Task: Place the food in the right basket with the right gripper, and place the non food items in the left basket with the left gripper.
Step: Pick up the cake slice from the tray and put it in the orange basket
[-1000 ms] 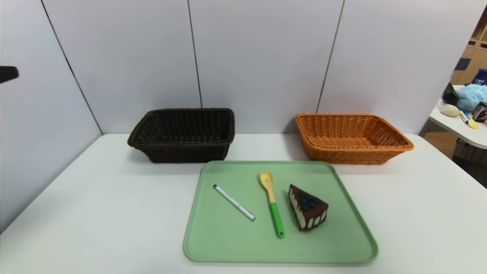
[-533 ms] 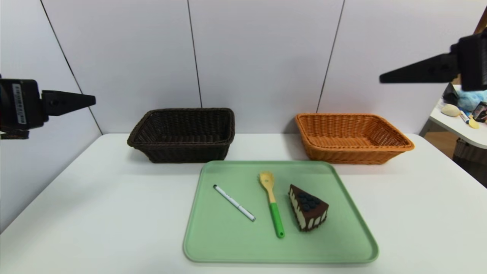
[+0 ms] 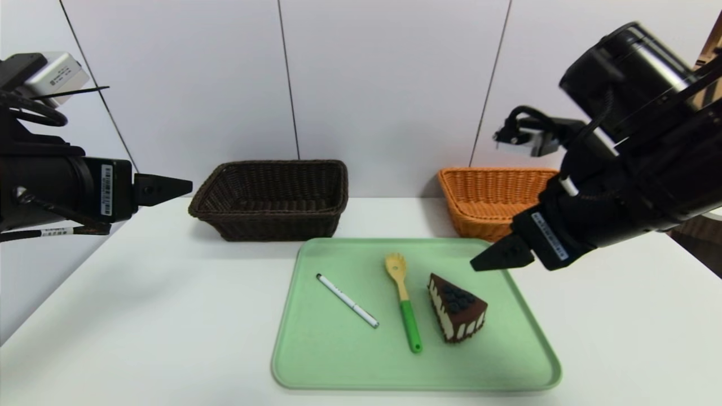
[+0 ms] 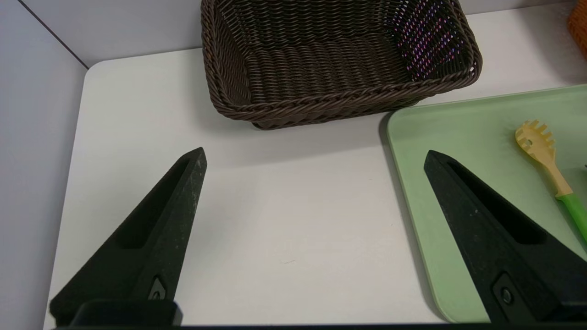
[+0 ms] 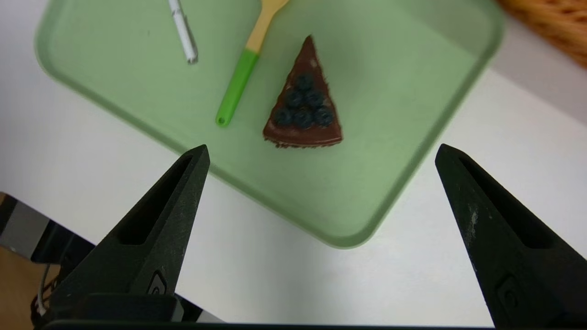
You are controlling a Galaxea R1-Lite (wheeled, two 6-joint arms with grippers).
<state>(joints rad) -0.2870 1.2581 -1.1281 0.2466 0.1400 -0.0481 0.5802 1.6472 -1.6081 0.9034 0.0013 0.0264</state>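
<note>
1. Reaching for the cake slice (image 3: 457,307) looks to be the step in hand. It sits upright on the green tray (image 3: 417,369), beside the spatula (image 3: 410,324), its narrow tip pointing toward the baskets.

2. My right gripper (image 5: 323,146) is spread wide and grasps nothing. From the head view I see it above the tray's right side, near the slice but apart from it.

3. My left gripper (image 4: 315,150) is also spread wide with nothing between its fingers, over the white table (image 3: 169,316), in front of the dark basket (image 3: 276,225) and well apart from the pen (image 3: 347,300).

4. Next, I judge, my right gripper must centre over the slice, turn so its fingers can straddle the striped sides, and come down before closing. The wedge narrows toward its tip, so a grip too near that end could let it slip or twist; I would take it closer to the broad end.

5. After that, the slice should go up and over into the orange basket (image 3: 485,211), clear of the rim.

6. The pen and spatula both lie on the tray, so my left gripper has two items to carry to the dark basket.
</note>
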